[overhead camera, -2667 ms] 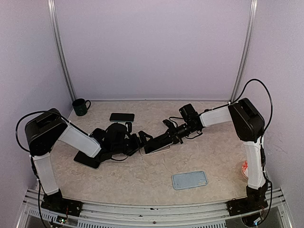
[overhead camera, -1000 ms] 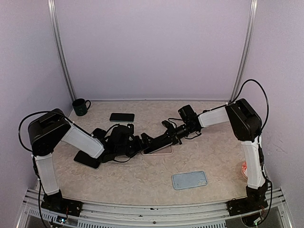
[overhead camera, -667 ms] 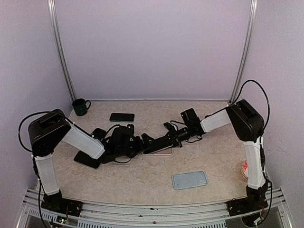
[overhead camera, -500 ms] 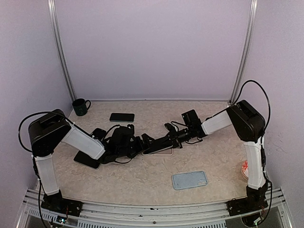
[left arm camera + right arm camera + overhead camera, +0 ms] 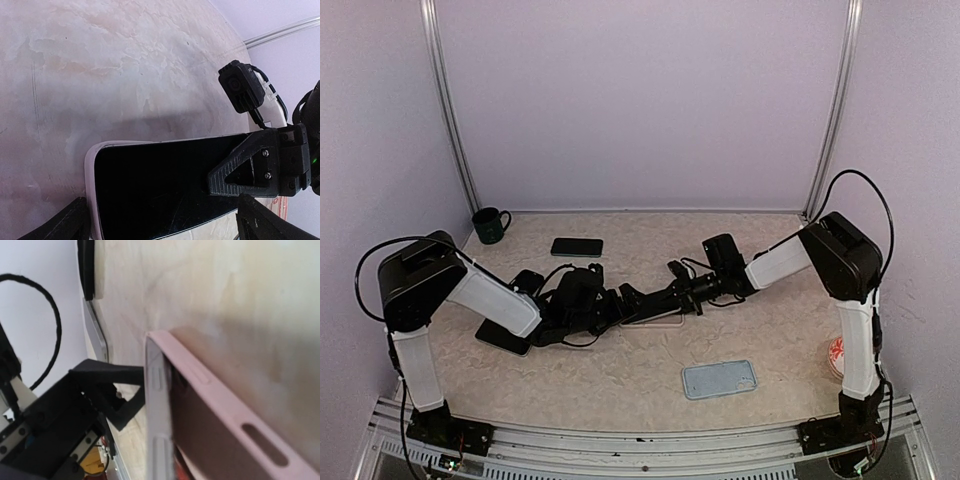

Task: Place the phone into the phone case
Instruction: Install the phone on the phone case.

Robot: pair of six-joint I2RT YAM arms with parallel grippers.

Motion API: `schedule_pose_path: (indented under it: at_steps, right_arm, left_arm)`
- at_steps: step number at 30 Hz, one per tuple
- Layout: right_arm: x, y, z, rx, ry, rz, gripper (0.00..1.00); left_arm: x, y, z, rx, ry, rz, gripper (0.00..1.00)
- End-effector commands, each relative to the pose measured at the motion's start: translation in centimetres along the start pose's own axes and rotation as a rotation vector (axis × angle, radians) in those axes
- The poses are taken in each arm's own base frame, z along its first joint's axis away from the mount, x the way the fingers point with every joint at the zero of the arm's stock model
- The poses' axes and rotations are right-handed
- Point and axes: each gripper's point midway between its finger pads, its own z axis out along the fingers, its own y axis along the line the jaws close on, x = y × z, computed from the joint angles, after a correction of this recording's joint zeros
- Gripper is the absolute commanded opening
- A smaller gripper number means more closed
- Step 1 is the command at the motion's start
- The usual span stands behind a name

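The left fingers [image 5: 75,222] stand spread wide, one at the lower left and one at the lower right of the left wrist view, with the phone [image 5: 160,185] lying between them. The right fingers [image 5: 250,172] grip the phone from the right of that view, one of them on its dark screen. In the top view the left gripper [image 5: 620,303] and right gripper [image 5: 655,298] meet at the middle of the tabletop [image 5: 650,240], over the phone and its case [image 5: 658,319].

Around them: a dark green mug [image 5: 490,225] at the upper left corner of the tabletop, a second black phone [image 5: 577,246] just above the left arm, a dark flat slab [image 5: 502,337] under that arm, and a pale blue case [image 5: 720,379] lower right of centre, well apart. A red-and-white thing [image 5: 834,353] sits at the right edge.

The phone has a glossy black face, and the pale pinkish case wraps its left end. The right wrist view shows the case's side [image 5: 200,390] with button bumps and a slot cutout.
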Motion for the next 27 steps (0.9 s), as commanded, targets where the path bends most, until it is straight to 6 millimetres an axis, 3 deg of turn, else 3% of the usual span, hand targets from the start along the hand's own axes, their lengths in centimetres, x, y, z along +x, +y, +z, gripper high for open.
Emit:
schedule_pose_path:
  at_steps: [1,12,22,27]
  right_arm:
    - [1.5,-3.7,1.6,0.143,-0.034,0.115,0.0]
    - [2.9,-3.9,2.8,0.107,0.003,0.117,0.0]
    - [2.5,0.1,0.9,-0.063,-0.008,-0.015,0.0]
    - [2.4,1.0,0.0,-0.13,-0.019,-0.038,0.0]
  left_arm:
    - [2.3,-2.1,-0.5,0.055,0.085,-0.005,0.99]
    - [2.6,-2.5,-0.7,0.068,0.088,0.005,0.99]
    - [1.1,-2.0,-2.0,0.054,0.048,0.02,0.99]
    - [1.2,-1.7,-2.1,0.056,0.058,0.016,0.99]
